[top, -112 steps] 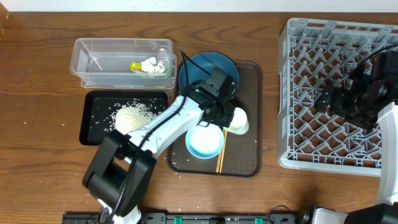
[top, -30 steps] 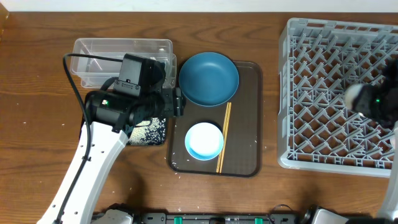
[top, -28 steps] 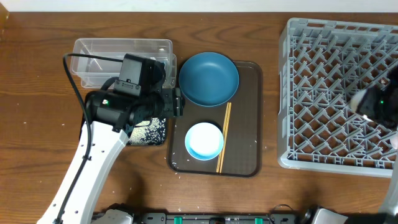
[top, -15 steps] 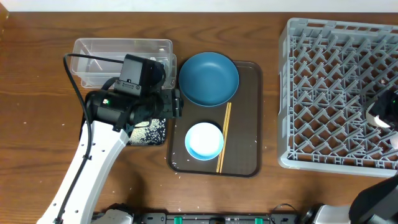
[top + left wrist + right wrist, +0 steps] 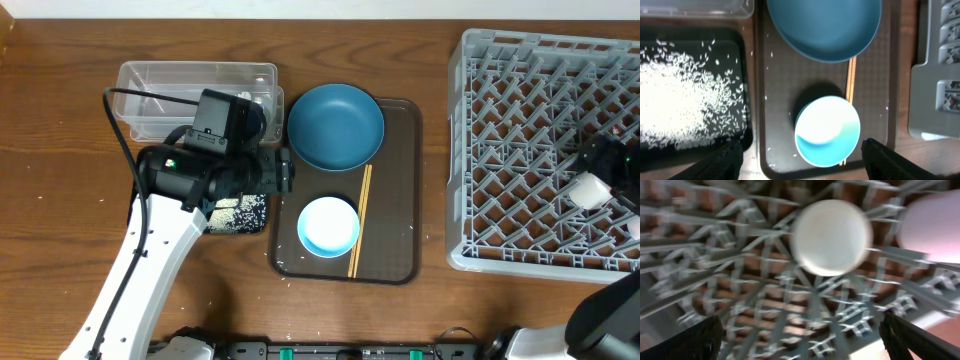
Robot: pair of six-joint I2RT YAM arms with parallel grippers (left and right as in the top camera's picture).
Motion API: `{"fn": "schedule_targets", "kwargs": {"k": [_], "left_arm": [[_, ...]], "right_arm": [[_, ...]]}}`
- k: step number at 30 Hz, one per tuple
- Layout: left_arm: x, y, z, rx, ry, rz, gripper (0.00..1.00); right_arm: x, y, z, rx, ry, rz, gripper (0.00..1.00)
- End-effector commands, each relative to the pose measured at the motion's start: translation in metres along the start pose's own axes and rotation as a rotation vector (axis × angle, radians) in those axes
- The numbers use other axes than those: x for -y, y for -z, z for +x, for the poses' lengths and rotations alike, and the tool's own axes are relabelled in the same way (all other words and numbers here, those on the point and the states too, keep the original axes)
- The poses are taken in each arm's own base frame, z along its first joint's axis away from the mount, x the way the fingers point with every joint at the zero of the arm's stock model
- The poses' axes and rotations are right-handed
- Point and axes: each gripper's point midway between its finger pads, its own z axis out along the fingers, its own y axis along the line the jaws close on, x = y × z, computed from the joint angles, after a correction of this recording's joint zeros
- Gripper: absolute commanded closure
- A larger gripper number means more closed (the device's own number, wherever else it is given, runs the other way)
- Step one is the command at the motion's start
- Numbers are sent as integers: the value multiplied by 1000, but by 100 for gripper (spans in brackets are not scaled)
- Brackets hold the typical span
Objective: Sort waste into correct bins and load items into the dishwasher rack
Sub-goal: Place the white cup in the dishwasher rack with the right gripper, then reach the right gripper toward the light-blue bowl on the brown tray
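My left gripper (image 5: 283, 168) hangs open and empty over the left edge of the brown serving tray; in the left wrist view (image 5: 805, 162) its dark fingertips (image 5: 727, 160) sit far apart. Below it lie the large blue bowl (image 5: 822, 22), the small white bowl (image 5: 827, 130) and the wooden chopsticks (image 5: 851, 75). Rice (image 5: 675, 110) is heaped in the black tray (image 5: 746, 90). My right gripper (image 5: 805, 340) is open above the dishwasher rack (image 5: 500, 60). A whitish cup (image 5: 831, 237) stands on the grid, free of the fingers, with a second cup (image 5: 935, 227) beside it.
The clear tub (image 5: 150, 85) stands at the back left, partly covered by my left arm, which hides its contents. The brown serving tray (image 5: 395, 200) lies between the bins and the rack. Stray rice grains dot the serving tray near the white bowl.
My right gripper has opened and let go of the cup, which now rests on the rack grid. The left arm has moved up and to the left.
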Motion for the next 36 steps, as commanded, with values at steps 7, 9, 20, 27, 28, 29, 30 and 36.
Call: {"fn": "schedule_targets", "kwargs": {"k": [7,9,20,27,28,29,30,36], "left_arm": [[-16,-5,18,-69,5,-74,21],[-27,-6,24,-87,20,-131,21],[-62,2,34,-97,119,-333,21],[-62,2,34,-97,119,-333,20],[-62,2,34,-97,119,-333,20],[-62,2,34,-97,119,-333,20],[-62,2,34,-97,119,-333,21],[-62,2,34,-98,119,-333,20]], "right_arm": [[-140,67,39,87,430,-376,1],[-168,68,62,59,536,-408,1],[-263,32,210,-166,924,-482,25],[-273,-24,290,-358,985,-409,35],[-273,-32,300,-382,988,-394,38],[-273,-39,309,-403,990,-379,41],[-273,-45,316,-421,992,-366,45],[-273,-69,335,-470,1008,-326,94]]}}
